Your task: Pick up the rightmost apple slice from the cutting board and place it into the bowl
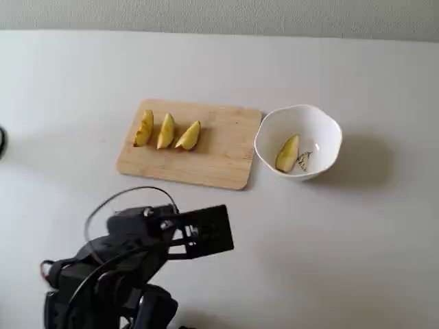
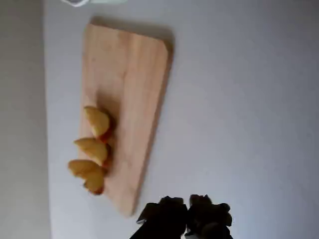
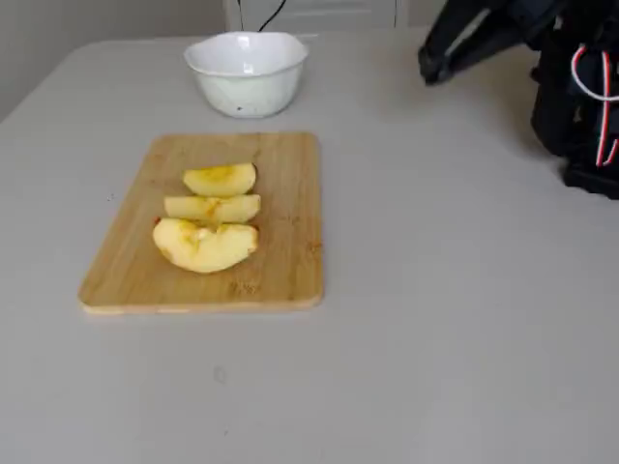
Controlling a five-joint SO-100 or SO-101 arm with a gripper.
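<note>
A pale yellow-green apple slice (image 1: 288,153) lies inside the white wavy-rimmed bowl (image 1: 322,133), beside its butterfly print. The bowl stands just right of the tan cutting board (image 1: 223,151) in a fixed view. Three more wedges sit in a row on the board's left half: one with brown marks (image 1: 144,128), a middle one (image 1: 166,130) and a deeper yellow one (image 1: 189,136). My black gripper (image 1: 225,236) is shut and empty, hovering in front of the board, clear of it. The wrist view shows its fingertips (image 2: 174,209) together near the board's corner (image 2: 129,74).
In another fixed view the bowl (image 3: 247,68) stands behind the board (image 3: 280,193) and its wall hides the slice inside. The arm's base with cables (image 3: 580,97) is at the right. The table around is bare grey.
</note>
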